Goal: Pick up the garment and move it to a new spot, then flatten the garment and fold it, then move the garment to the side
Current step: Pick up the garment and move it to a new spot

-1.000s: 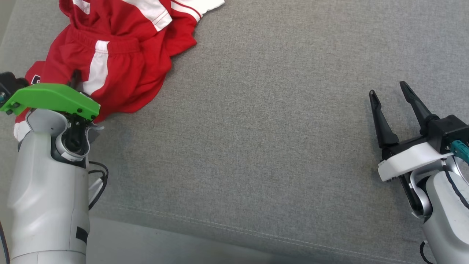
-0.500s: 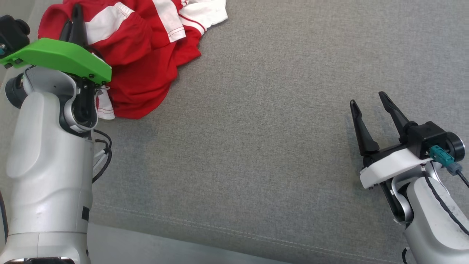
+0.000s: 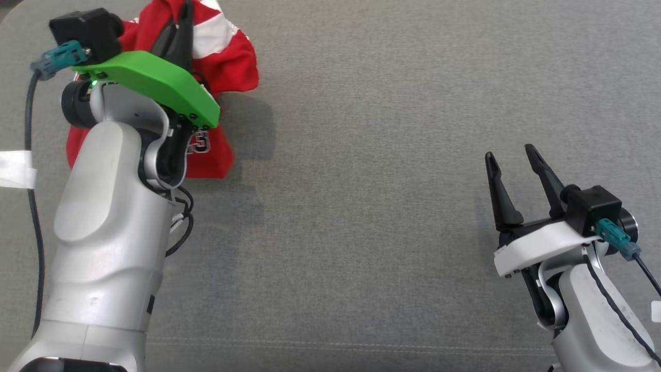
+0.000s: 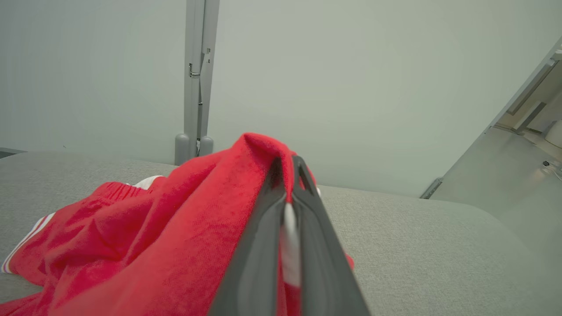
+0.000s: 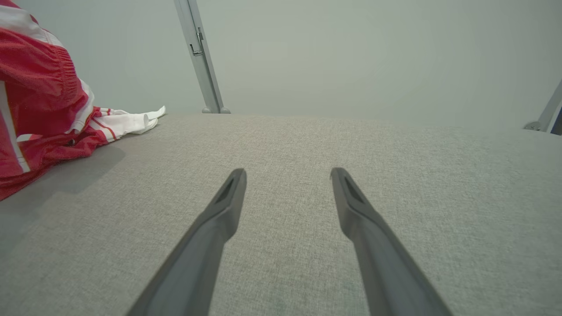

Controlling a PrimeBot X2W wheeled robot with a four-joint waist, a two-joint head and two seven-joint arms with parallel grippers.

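The left gripper (image 4: 287, 169), its 2 fingers clamped tight, holds a fold of the red-and-white garment (image 3: 227, 62), bunched at the far left of the grey fabric surface (image 3: 361, 206). The right gripper (image 3: 509, 151) waits near right, fingers spread, empty. Apparently only the pick-up is under way; relocating, flattening and folding remain.

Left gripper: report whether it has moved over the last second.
Yes. The left gripper, shut on the garment, has moved farther from the cushion's front seam.
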